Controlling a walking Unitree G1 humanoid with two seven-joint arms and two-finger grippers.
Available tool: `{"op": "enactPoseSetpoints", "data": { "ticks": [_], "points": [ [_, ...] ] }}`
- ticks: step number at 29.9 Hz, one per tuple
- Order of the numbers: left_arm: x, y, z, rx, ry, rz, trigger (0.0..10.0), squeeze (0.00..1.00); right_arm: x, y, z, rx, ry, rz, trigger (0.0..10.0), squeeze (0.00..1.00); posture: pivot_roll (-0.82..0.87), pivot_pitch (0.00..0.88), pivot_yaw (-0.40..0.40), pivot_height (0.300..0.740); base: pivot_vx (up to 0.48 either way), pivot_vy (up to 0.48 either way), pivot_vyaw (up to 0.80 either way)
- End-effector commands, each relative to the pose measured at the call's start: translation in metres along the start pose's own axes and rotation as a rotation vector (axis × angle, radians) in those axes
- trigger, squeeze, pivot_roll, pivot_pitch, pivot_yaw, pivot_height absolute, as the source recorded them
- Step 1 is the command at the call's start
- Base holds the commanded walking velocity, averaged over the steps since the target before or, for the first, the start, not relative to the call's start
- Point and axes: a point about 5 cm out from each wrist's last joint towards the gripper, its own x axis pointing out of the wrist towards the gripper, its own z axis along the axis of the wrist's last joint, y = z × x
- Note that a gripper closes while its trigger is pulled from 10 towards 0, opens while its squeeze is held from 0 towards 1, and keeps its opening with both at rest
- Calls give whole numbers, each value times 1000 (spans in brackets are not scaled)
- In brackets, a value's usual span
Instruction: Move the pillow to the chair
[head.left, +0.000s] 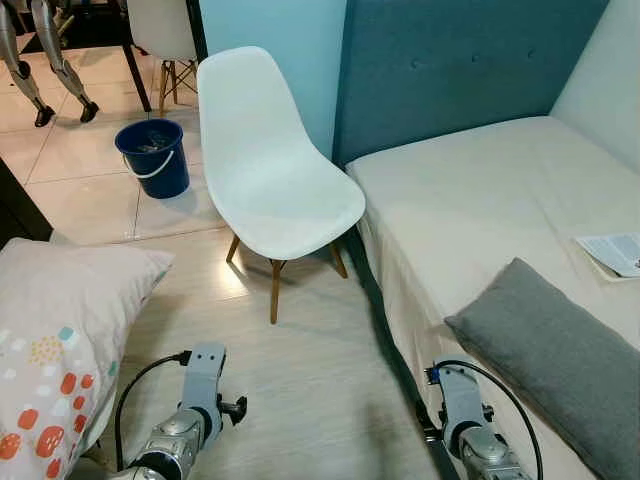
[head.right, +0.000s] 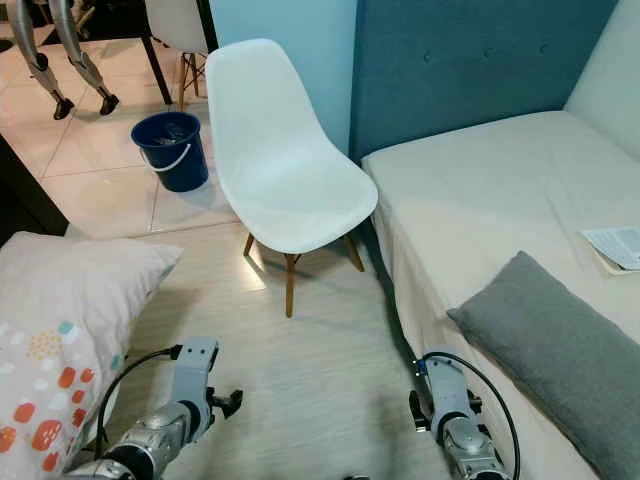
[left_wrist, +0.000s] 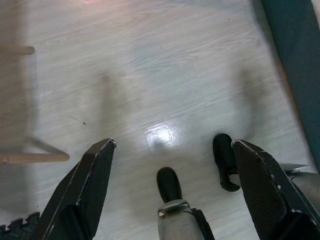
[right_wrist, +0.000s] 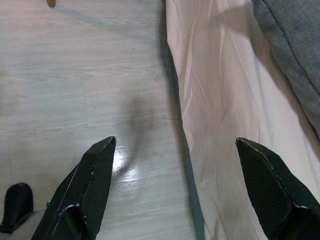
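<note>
Before us on the right, a bed (head.left: 480, 190) with cream sheet runs along a teal padded headboard (head.left: 450, 60). The grey pillow (head.left: 560, 350) lies on its near edge, well apart from the chair, with a leaflet (head.left: 612, 252) farther along the mattress. A 2nd, patterned pillow (head.left: 55, 340) with orange and teal spots sits at our lower left. The white shell chair (head.left: 270, 170) on wooden legs stands on the pale wood floor (head.left: 310, 370) just beside the bed's corner, seat bare. Behind it, a blue bucket (head.left: 155, 155) rests on the tiles, and another robot's legs (head.left: 45, 60) stand at far upper left.

Our left gripper (left_wrist: 172, 150) hangs low over the floor, its 2 fingers spread wide with nothing between them. Our right gripper (right_wrist: 175, 150) hovers by the bed's edge, fingers likewise apart and empty, the grey pillow's corner beyond one fingertip.
</note>
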Motion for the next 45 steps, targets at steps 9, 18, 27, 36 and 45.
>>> {"op": "enactPoseSetpoints", "data": {
  "ticks": [9, 18, 27, 36, 45],
  "points": [
    [-2, 2, -10, -3, 40, 2, 10000, 0, -3, 0, -9, -70, 19, 14, 10000, 0, -124, 170, 17, 740, 0, 0, 0],
    [-2, 2, -9, -2, 39, 1, 10000, 0, -3, -1, -9, -61, 25, 2, 10000, 0, -123, 172, 15, 740, 0, 0, 0],
    [-2, 3, -9, -3, 38, 4, 10000, 0, -2, -1, -8, -61, 23, -1, 10000, 0, -121, 171, 16, 740, 0, 0, 0],
    [-2, 3, -8, -7, 39, 4, 10000, 0, -2, -1, -7, -58, 22, -3, 10000, 0, -120, 179, 13, 740, 0, 0, 0],
    [-1, 2, -8, -13, 35, 3, 10000, 0, -2, -1, -7, -59, 22, -2, 10000, 0, -120, 175, 14, 740, 0, 0, 0]
  ]
}}
